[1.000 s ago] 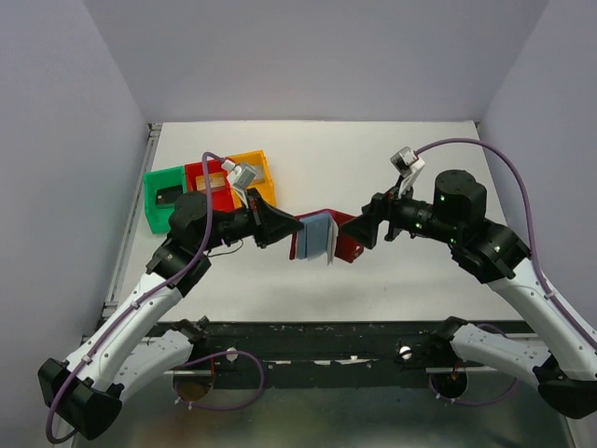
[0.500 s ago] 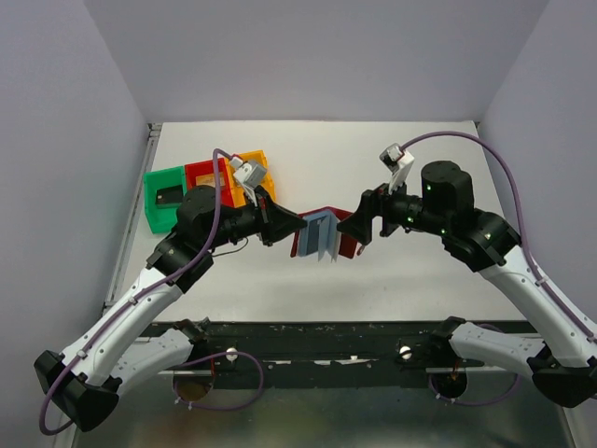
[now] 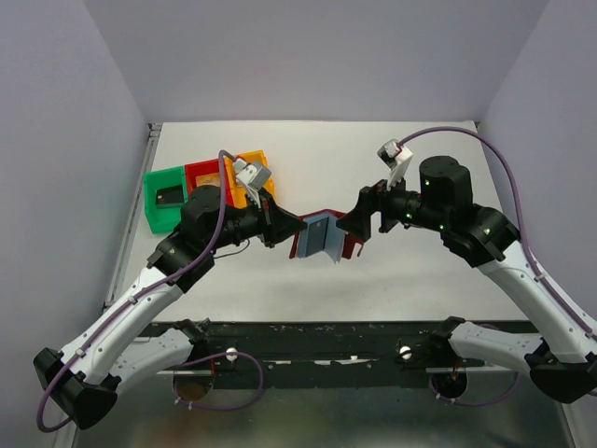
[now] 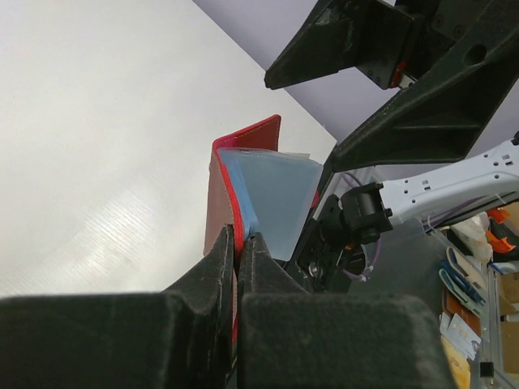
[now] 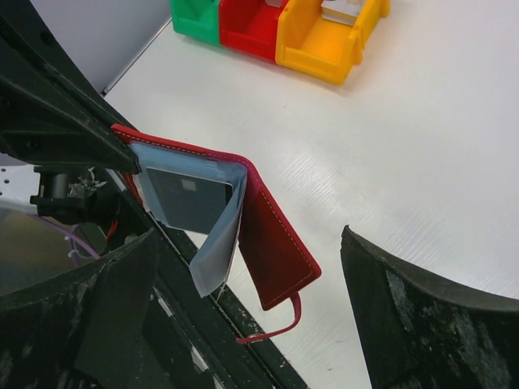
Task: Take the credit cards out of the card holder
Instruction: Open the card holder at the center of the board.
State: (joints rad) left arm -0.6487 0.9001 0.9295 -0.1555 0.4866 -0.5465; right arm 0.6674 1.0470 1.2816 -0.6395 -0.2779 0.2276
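The card holder [image 3: 317, 236] is a dark red wallet, hanging open above the table between my two arms. My left gripper [image 3: 287, 228] is shut on its left edge; in the left wrist view the jaws [image 4: 238, 243] pinch the red cover [image 4: 217, 203] beside the light blue pockets [image 4: 276, 194]. In the right wrist view the holder's red flap [image 5: 280, 239] and snap tab hang down, and a dark credit card [image 5: 185, 197] shows inside a light blue pocket. My right gripper [image 3: 351, 224] is open and empty, its jaws wide either side of the holder [image 5: 247, 239], not touching it.
Green [image 3: 159, 210], red [image 3: 199, 169] and yellow [image 3: 265, 166] trays stand side by side at the back left, also in the right wrist view [image 5: 324, 49]. A black card [image 3: 170, 196] lies in the green tray. The table's dark front edge runs below the holder.
My right gripper has hardly moved, staying open beside the holder. My left arm has turned slightly, still holding the holder.
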